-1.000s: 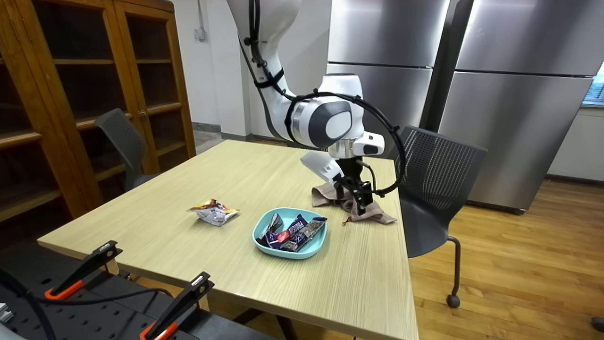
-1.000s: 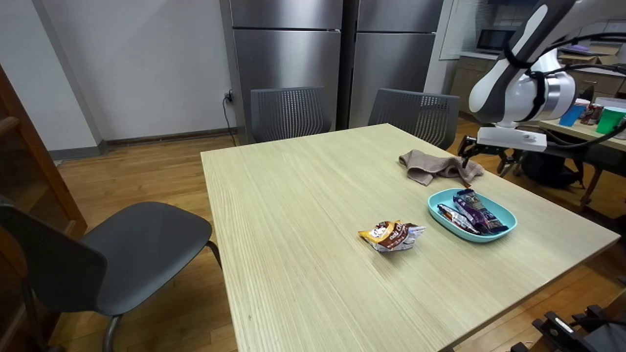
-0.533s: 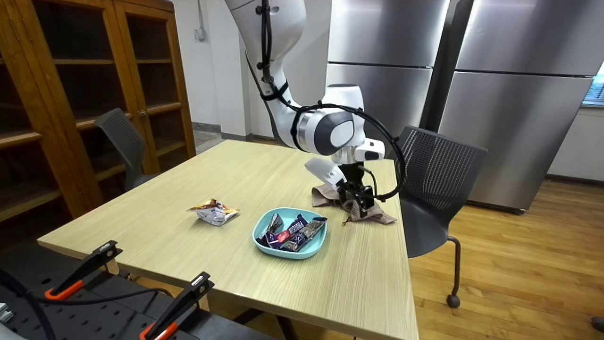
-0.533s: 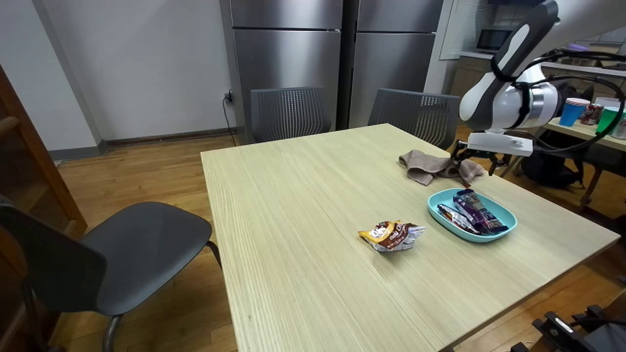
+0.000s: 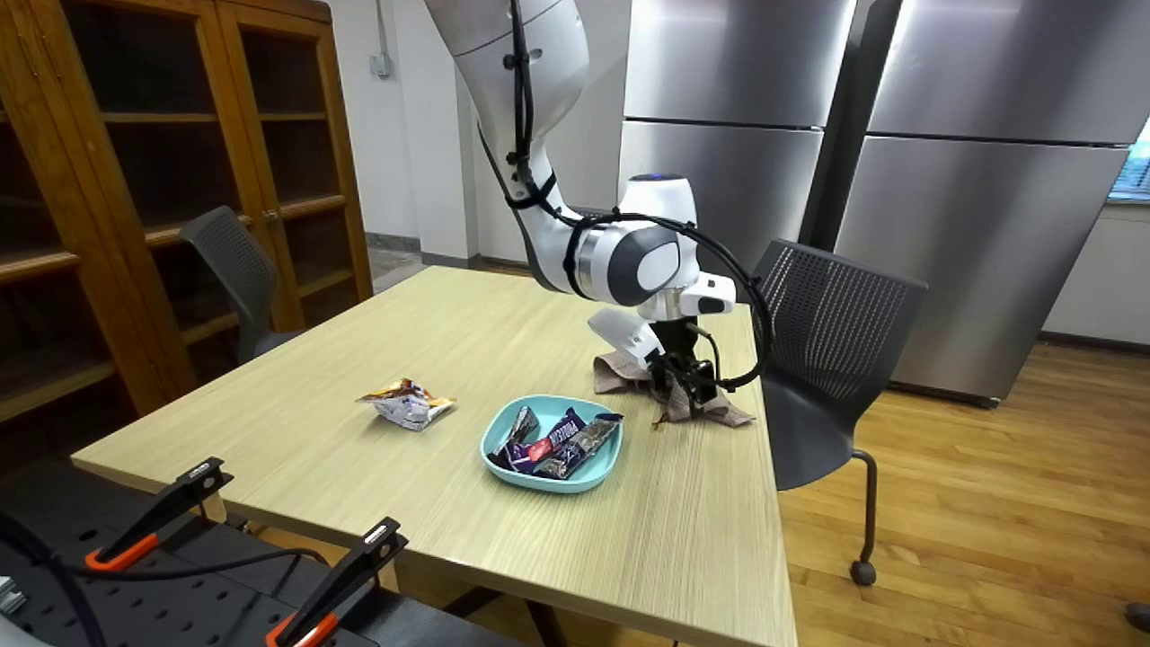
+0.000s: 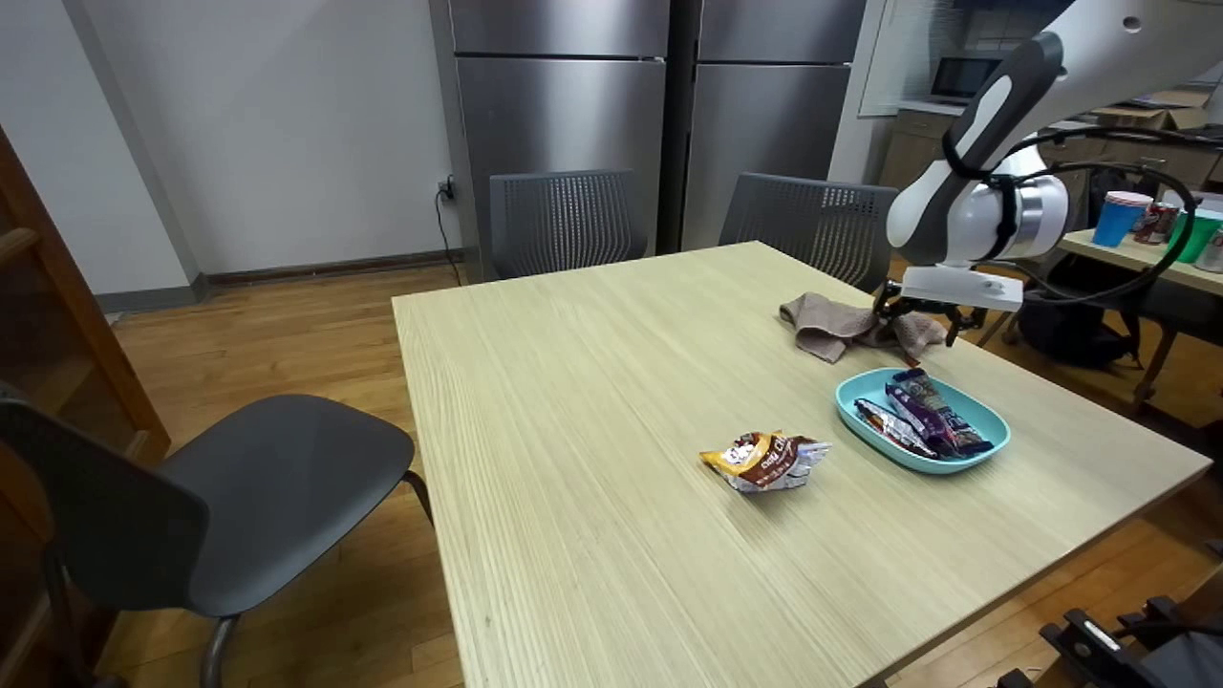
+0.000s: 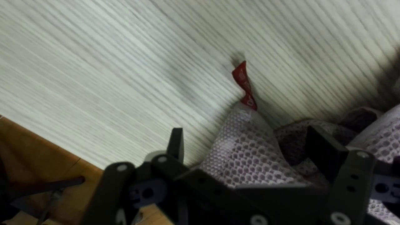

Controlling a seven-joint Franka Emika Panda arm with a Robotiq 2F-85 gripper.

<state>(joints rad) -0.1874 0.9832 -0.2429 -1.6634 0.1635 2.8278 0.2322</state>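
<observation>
My gripper stands open, with a grey-brown towel rising in a fold between its spread fingers. A red tag sticks out from the towel's corner onto the table. In the wrist view the left finger is over bare tabletop beside the fold. The right finger is over a darker part of the cloth. In both exterior views the gripper is low over the crumpled towel near the table's edge. Whether the fingertips touch the cloth I cannot tell.
A turquoise bowl with several wrapped bars stands close to the towel. A crumpled snack bag lies farther off on the table. A dark chair stands by the table edge near the arm. Clamps sit on a black stand beside the table.
The arm has come down toward the towel and shifted slightly, rightward in one exterior picture and leftward in another. The jaws stay open. Towel, bowl and snack bag have not moved.
</observation>
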